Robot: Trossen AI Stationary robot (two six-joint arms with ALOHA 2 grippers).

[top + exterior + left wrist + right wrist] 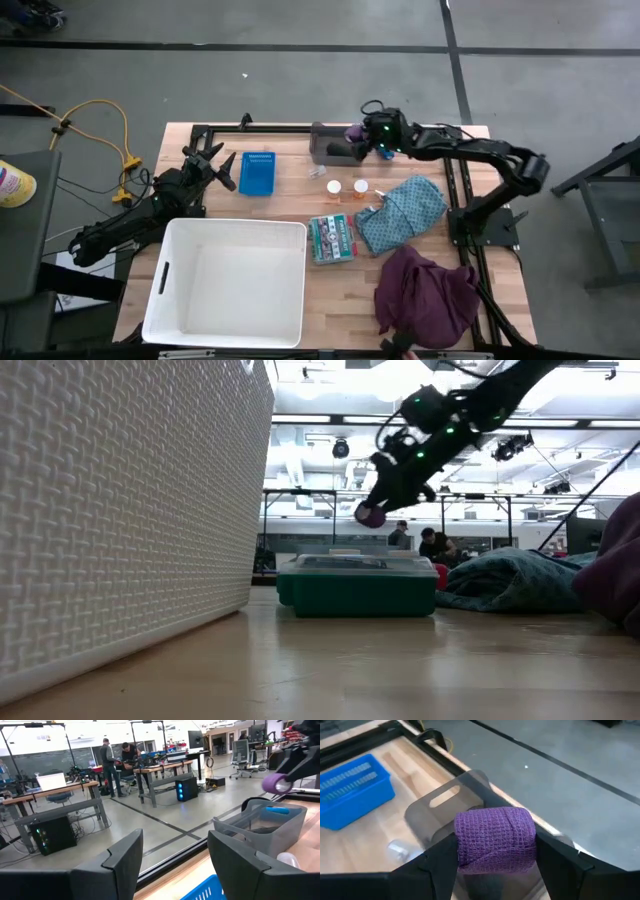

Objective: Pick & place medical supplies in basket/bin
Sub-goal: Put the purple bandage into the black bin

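My right gripper hovers over the small grey bin at the table's far edge, shut on the purple roll, which also shows in the low view well above the table. The blue roll lies just right of the grey bin. Two orange bottles stand upright mid-table. The teal patterned cloth and the maroon cloth lie crumpled on the right side. My left gripper waits open beside the blue basket, touching nothing. My right gripper pinches the purple roll between its two fingers, one finger on each flat end, so the roll lies crosswise between them. The fingers slant down from the table's right side. The roll is lifted clear, above the grey bin.
A large white bin fills the near left of the table, its wall blocking much of the low view. A green lidded box sits mid-table near the teal cloth. People stand at benches in the room beyond.
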